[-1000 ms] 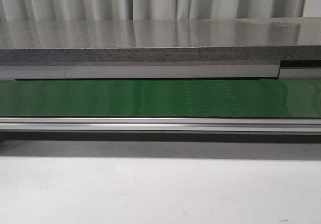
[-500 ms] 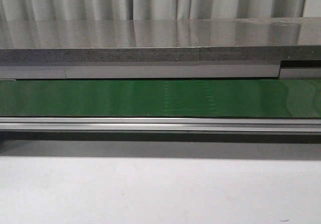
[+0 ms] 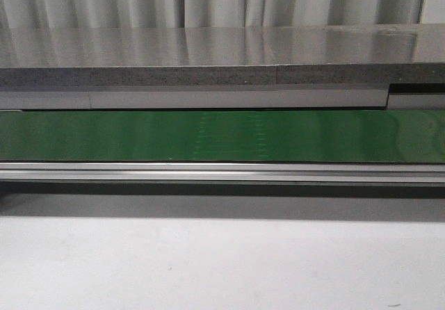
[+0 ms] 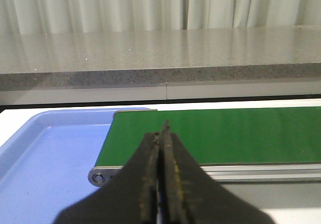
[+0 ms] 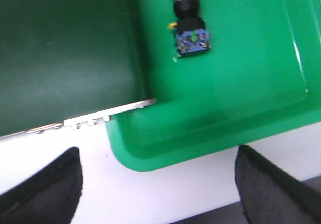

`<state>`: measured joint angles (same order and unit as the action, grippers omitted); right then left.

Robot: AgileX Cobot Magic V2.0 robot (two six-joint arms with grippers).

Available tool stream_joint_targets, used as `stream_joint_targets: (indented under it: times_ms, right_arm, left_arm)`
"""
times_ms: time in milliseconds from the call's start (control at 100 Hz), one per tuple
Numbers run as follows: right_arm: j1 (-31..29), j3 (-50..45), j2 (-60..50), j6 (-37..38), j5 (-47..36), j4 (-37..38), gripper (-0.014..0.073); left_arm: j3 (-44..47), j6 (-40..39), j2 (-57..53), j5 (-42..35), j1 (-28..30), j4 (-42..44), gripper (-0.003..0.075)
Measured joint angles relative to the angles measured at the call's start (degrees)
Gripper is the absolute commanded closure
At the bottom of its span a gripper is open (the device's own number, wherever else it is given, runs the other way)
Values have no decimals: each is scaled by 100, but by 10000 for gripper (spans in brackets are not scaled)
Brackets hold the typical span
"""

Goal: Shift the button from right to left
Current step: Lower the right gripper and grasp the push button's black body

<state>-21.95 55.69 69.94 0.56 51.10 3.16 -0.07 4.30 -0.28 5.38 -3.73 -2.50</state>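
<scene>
Right wrist view shows the right gripper (image 5: 158,184) with its two dark fingers (image 5: 55,189) spread wide apart at the frame's lower corners, holding nothing and touching nothing. Only the finger tips show; the rest is cut off by the frame edge. Between and beyond them lies a bright green tray (image 5: 271,108), and in it rests the button (image 5: 188,20), lying on its side with its orange-yellow cap partly clipped by the picture edge, its black body and bluish end plainly seen. The button sits well apart from both fingers. Beside the tray runs the dark green conveyor belt (image 5: 65,53), its metal end (image 5: 108,112) meeting the tray's rim. This picture is slightly blurred.

Left wrist view shows the left gripper (image 4: 163,133) with its fingers pressed together, nothing between them, poised over the belt's end (image 4: 100,176) and a blue tray (image 4: 50,158) that lies just beside it. The blue tray is cut off at the frame edge.

Front view shows only the belt (image 3: 222,136), a grey counter (image 3: 208,60) behind it and a white table (image 3: 222,268); neither gripper, tray nor button appears there.
</scene>
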Motion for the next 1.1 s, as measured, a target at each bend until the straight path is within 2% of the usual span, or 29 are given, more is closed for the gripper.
stream_joint_targets:
  times_ms: [180,340,560,1100]
  right_arm:
    - [-691,0,384,-56,-103,0,24]
    - [-1053,4,881,-56,-372,-94,24]
    - [-1090,149,1731,-56,-748,-349,24]
    - [-909,1567,3677,-56,-894,-709,24]
  left_arm:
    - [0,0,0,0,0,0,741]
    - [0,0,0,0,0,0,741]
    - [0,0,0,0,0,0,741]
    - [0,0,0,0,0,0,741]
